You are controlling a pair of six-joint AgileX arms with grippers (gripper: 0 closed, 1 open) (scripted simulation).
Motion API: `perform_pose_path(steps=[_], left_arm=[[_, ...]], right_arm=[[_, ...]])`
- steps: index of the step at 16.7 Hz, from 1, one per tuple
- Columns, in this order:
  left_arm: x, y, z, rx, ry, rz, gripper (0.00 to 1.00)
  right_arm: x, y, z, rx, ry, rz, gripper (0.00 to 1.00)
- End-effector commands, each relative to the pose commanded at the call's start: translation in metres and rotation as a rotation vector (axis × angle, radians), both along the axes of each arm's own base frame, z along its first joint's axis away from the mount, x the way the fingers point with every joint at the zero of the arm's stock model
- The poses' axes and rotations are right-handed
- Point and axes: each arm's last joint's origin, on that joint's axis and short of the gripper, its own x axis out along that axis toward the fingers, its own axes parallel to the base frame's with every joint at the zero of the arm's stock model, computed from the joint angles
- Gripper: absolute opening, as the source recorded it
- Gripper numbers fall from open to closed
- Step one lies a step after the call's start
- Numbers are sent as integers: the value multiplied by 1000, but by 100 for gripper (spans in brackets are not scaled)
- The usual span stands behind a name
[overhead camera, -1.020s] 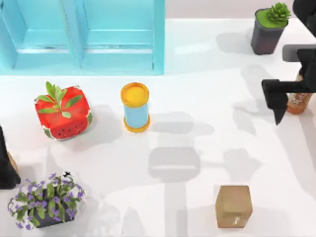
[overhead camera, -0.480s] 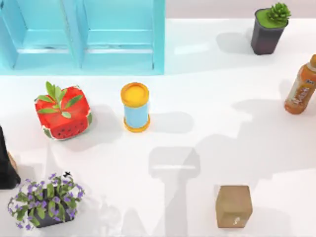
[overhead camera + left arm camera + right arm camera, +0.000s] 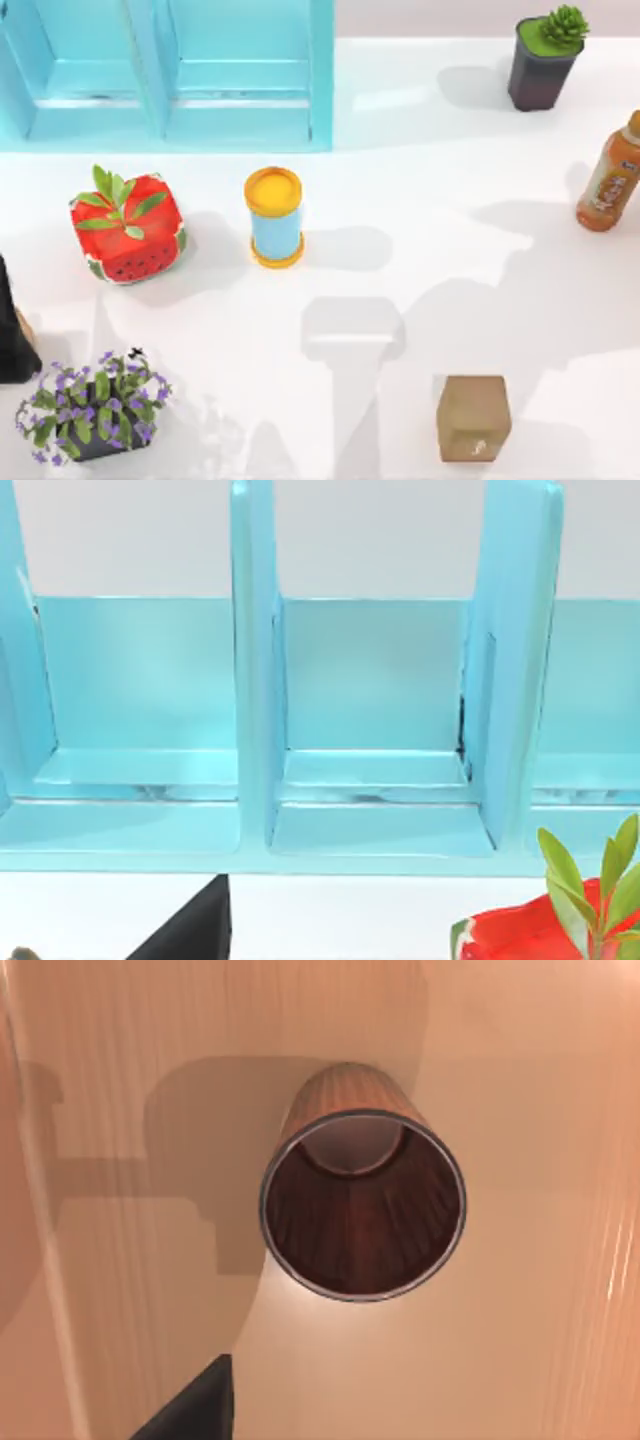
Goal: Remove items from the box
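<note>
**Table stock, with the cup seen under my right wrist**

- Tan-brown cube: on the white table, at about 5 o'clock in the top view, upright, a faint pale mark low on its near face. Standing alone, well apart from everything else.
- Dark reddish-brown cup: under my right wrist camera, mouth toward the lens, resting on a tan, wood-toned surface. Nothing touches it. I cannot tell whether that surface belongs to a box.
- Right gripper: one dark finger tip shows near the cup without touching it; I cannot tell whether the fingers are spread or pressed together.
- Left arm: a dark shape at 9 o'clock on the table's edge, parked. Its wrist view has one dark finger tip; spread or pressed together, I cannot tell.
- Blue shelf unit: 11 o'clock, compartments bare in the left wrist view.
- Watermelon-print cube: 9 o'clock, leaves on top.
- Blue cylinder with yellow lid: upright near centre.
- Purple-flowered planter: 7 o'clock.
- Succulent in a dark pot: 1 o'clock.
- Orange drink bottle: 3 o'clock, at the right edge.
</note>
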Motion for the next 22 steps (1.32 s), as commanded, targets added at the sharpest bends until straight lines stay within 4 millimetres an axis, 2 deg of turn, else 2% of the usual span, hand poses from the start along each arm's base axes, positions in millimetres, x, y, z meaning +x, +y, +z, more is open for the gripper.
perform_pose_path(steps=[4, 12, 17, 22], left_arm=[[0, 0, 0, 0, 0, 0, 100], [0, 0, 0, 0, 0, 0, 100], [0, 0, 0, 0, 0, 0, 100], [0, 0, 0, 0, 0, 0, 100]], right_arm=[[-1, 0, -23, 2, 2, 0, 100], [1, -1, -94, 1, 1, 0, 100], [0, -1, -97, 2, 2, -1, 100], [0, -1, -97, 2, 2, -1, 62]])
